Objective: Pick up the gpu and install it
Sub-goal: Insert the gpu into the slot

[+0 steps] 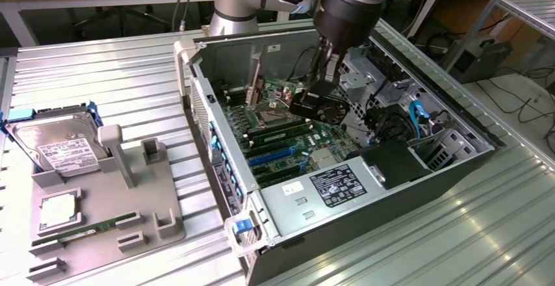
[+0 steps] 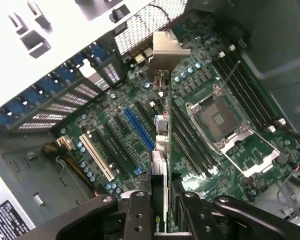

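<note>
While the end effector (image 1: 316,101) reaches down into the open computer case (image 1: 364,227), it is clamped on the graphics card (image 2: 162,122).

Seen from the wrist, black fingers (image 2: 140,215) press both sides of the card's near end; the card runs edge-on away from them above the green motherboard (image 2: 132,150), between the blue slot (image 2: 138,129) and the empty processor socket (image 2: 225,125), its silver bracket (image 2: 167,47) by the perforated rear wall (image 2: 150,22). Whether it sits in a slot I cannot tell. On the ribbed metal surface (image 1: 113,71), at the exterior view's left of the case, a grey tray (image 1: 139,195) carries a hard drive (image 1: 56,149) and a green memory stick (image 1: 91,226).
</note>
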Available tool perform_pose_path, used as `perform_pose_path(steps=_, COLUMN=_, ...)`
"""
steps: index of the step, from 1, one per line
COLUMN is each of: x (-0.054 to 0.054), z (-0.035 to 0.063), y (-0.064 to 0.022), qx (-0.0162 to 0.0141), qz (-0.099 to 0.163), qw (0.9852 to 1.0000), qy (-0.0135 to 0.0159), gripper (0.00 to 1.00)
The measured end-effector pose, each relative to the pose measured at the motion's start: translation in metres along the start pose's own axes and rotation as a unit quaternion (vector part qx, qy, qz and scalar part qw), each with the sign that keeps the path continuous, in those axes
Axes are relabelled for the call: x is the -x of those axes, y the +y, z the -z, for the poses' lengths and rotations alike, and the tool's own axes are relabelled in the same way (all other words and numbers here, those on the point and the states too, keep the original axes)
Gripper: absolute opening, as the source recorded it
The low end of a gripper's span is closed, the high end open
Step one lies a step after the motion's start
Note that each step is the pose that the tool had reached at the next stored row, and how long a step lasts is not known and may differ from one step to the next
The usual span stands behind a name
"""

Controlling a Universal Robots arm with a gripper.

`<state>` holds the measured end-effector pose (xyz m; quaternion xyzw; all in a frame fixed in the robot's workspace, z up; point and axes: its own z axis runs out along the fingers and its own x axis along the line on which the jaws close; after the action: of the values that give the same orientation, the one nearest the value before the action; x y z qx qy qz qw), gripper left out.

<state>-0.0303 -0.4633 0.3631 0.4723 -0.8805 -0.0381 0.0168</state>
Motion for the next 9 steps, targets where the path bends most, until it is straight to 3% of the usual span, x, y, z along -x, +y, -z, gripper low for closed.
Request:
perform_pose_path(steps=2, x=0.0000, z=-0.0035, y=-0.0003, qx=0.0002, qz=0.034, qw=0.9994, qy=0.0028, gripper=0.26)
perform_pose_path(steps=6, x=-0.0001, z=-0.0074, y=-0.0006, qx=0.0005, qz=0.078, qw=0.9970, qy=0.0063, gripper=0.26)
perform_pose_path(steps=9, x=-0.0001, z=-0.0114, y=-0.0009, qx=0.0007, qz=0.118, qw=0.9929, qy=0.0098, gripper=0.26)
